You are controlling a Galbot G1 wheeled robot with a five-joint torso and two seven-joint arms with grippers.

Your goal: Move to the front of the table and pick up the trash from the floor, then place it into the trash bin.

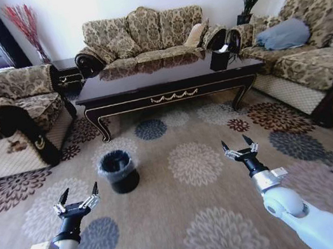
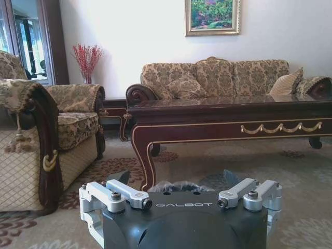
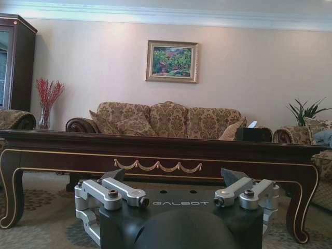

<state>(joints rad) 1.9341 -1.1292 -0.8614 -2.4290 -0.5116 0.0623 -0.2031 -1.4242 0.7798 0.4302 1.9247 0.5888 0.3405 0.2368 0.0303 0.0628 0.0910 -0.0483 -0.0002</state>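
Two end effectors, left (image 1: 79, 196) and right (image 1: 238, 145), I hold open and empty above the floor (image 1: 193, 203); bin (image 1: 118, 171) stands before the tabletop's (image 1: 164, 76) front edge.

Table, bin and floor, seen from the front.

The table (image 1: 169, 84) is long, low and glossy dark wood, with gold scroll ornament on its apron and curved legs, standing on the floor (image 1: 199, 202), a beige carpet with round flower medallions. The bin (image 1: 118, 171), small, round and black with a crinkled grey liner, stands upright on the carpet, apart from the table's front left leg.
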